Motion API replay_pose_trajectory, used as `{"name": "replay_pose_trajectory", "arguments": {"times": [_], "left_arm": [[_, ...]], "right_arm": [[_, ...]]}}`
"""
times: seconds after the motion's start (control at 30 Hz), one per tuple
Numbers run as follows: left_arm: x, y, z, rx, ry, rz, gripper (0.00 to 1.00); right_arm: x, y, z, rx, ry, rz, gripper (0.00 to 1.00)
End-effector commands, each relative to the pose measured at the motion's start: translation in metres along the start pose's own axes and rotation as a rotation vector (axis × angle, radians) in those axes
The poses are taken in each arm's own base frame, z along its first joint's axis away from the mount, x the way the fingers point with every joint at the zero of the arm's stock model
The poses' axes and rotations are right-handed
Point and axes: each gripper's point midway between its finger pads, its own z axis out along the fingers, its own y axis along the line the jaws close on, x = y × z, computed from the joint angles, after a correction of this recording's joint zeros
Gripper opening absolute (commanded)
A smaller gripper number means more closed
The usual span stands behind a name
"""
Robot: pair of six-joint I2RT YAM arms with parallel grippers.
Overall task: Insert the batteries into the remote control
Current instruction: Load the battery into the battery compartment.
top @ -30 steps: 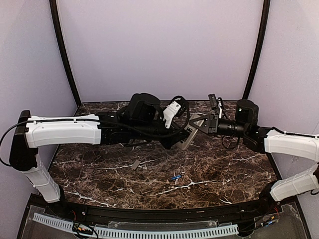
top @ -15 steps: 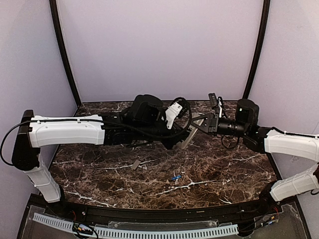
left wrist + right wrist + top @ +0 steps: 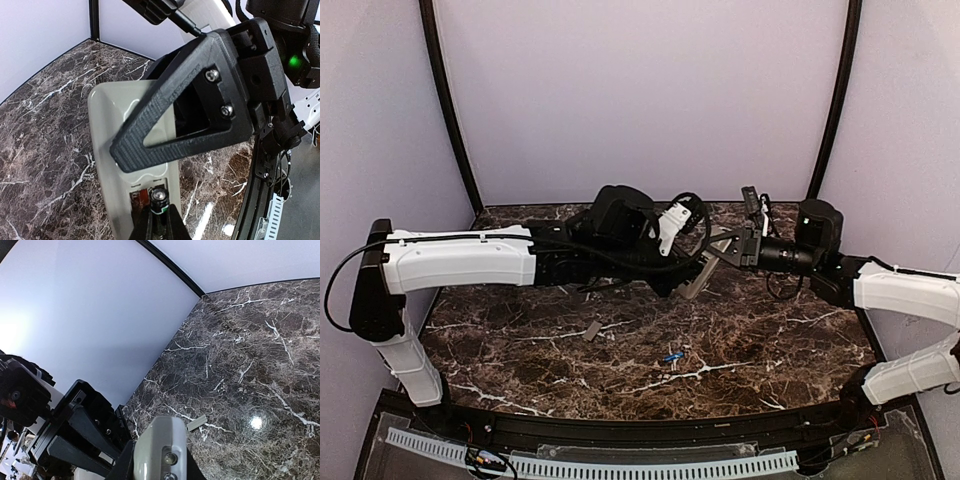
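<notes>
The top external camera looks down from high at 6 o'clock toward 12 o'clock, far enough off to take in the whole tabletop (image 3: 760,345). The left wrist camera sits very close over the remote control (image 3: 105,165). The right wrist camera looks along it, low across the tabletop. All three views share the remote control.

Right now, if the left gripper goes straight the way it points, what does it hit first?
Probably the remote control, at its battery recess, ahead of the battery in the left gripper; depth unclear.
</notes>
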Motion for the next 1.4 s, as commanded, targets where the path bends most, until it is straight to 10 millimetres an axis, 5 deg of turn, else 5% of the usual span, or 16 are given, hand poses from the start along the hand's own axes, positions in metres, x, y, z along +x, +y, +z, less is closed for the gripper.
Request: {"name": "replay_pose_trajectory", "arguments": {"times": [0.0,0.3,1.37], "left_arm": [[0.037,-0.003,0.004,0.010,0.151,-0.028,0.00],[0.066,-0.009,0.003,0.056,0.258,-0.061,0.00],[0.112,-0.032,0.017,0.196,0.481,-0.120,0.00]], "right_arm": [[-0.022,0.035,-0.009,-0.096,-0.069,-0.098,0.00],[-0.029,0.044,-0.016,-0.134,-0.102,-0.132,0.00],[-0.038,0.068,-0.029,-0.202,-0.155,-0.245,0.00]]}}
